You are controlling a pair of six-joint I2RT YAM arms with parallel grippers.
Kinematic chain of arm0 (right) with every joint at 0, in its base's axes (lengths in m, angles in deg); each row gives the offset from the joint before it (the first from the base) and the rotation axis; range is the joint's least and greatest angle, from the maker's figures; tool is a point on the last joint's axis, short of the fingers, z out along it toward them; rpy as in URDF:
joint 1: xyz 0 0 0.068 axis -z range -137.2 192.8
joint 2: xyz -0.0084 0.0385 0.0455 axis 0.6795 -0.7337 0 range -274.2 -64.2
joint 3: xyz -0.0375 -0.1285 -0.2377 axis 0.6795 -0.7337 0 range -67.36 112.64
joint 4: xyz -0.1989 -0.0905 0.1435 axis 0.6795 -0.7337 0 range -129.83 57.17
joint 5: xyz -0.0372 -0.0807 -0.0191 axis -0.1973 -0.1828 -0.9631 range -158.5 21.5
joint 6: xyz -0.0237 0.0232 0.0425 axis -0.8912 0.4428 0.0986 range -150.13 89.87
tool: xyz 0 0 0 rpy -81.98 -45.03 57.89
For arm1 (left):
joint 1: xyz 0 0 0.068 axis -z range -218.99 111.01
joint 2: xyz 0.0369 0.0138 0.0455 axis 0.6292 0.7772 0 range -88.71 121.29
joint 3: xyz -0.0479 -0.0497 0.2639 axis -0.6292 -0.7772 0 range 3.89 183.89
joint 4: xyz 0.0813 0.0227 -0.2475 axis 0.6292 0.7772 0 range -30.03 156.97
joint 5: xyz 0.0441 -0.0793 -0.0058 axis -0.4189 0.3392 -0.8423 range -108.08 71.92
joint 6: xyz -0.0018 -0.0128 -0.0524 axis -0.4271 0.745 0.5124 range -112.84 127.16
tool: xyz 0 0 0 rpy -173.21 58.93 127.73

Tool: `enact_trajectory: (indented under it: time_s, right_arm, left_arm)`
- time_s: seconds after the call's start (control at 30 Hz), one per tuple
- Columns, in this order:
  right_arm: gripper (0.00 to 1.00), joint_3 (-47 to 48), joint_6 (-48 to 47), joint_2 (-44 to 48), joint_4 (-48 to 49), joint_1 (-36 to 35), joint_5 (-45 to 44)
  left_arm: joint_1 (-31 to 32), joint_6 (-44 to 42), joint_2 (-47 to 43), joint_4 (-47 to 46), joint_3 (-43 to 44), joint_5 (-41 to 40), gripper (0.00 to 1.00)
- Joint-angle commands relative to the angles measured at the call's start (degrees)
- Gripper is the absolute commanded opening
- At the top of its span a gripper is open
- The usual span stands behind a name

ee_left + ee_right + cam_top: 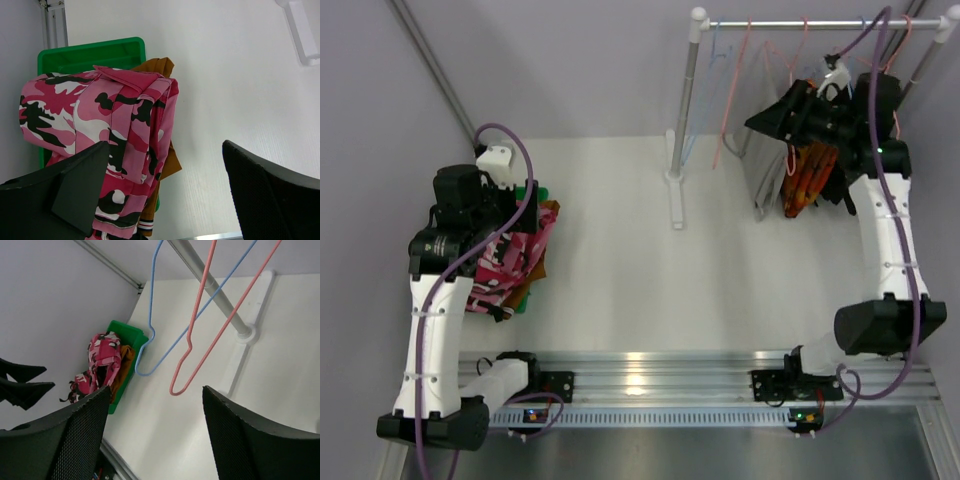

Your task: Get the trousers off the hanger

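Pink-red-white patterned trousers lie heaped over rust-brown trousers in a green bin at the table's left; both also show in the top view as the pink pair and the brown pair. My left gripper hovers above them, open and empty. Light grey trousers hang from the rack at the back right. My right gripper sits just above them among the hangers. In its wrist view the right gripper is open with nothing between the fingers.
An orange-patterned garment hangs beside the grey trousers. Bare blue and pink wire hangers dangle from the rail. The rack's post and foot stand mid-table at the back.
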Motion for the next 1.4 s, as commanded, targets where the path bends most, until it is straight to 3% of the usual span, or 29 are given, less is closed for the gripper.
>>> enact_trajectory:
  time_s: [0.0, 0.13, 0.27, 0.57, 0.87, 1.27, 1.3, 1.37]
  right_arm:
    - [0.73, -1.9, -3.1, 7.2, -1.1, 5.7, 3.2]
    - [0.74, -0.2, -4.6, 7.1, -1.9, 13.9, 2.3]
    - [0.73, 4.0, -7.7, 1.4, -3.1, 15.9, 0.9]
    - [0.73, 10.1, -2.8, -11.8, 7.3, 14.5, 5.0]
    - [0.72, 9.3, -1.7, -15.7, 12.8, 6.6, 5.9]
    - [0.2, 8.2, 4.5, -15.3, 19.7, 5.2, 8.2]
    - [0.09, 7.7, 5.7, -15.2, 21.0, 5.3, 9.5]
    - [0.0, 5.6, 10.5, -14.1, 26.6, 5.8, 11.1]
  left_arm:
    - [0.0, 0.4, -1.1, -2.3, 1.2, 0.8, 0.99]
    - [0.0, 0.7, -1.8, -3.1, 0.6, 1.8, 0.99]
    - [0.0, 0.9, -1.6, -3.1, 0.8, 2.1, 0.99]
    - [0.0, 0.5, -2.7, -3.0, -1.1, 0.9, 0.99]
    - [0.0, 0.1, -2.3, -3.4, -2.6, 0.0, 0.99]
    - [0.0, 0.2, -2.0, -3.6, -2.9, -0.1, 0.99]
    - [0.0, 0.3, -2.0, -3.6, -2.9, 0.0, 0.99]
    - [0.0, 0.3, -2.0, -3.6, -2.9, 0.1, 0.99]
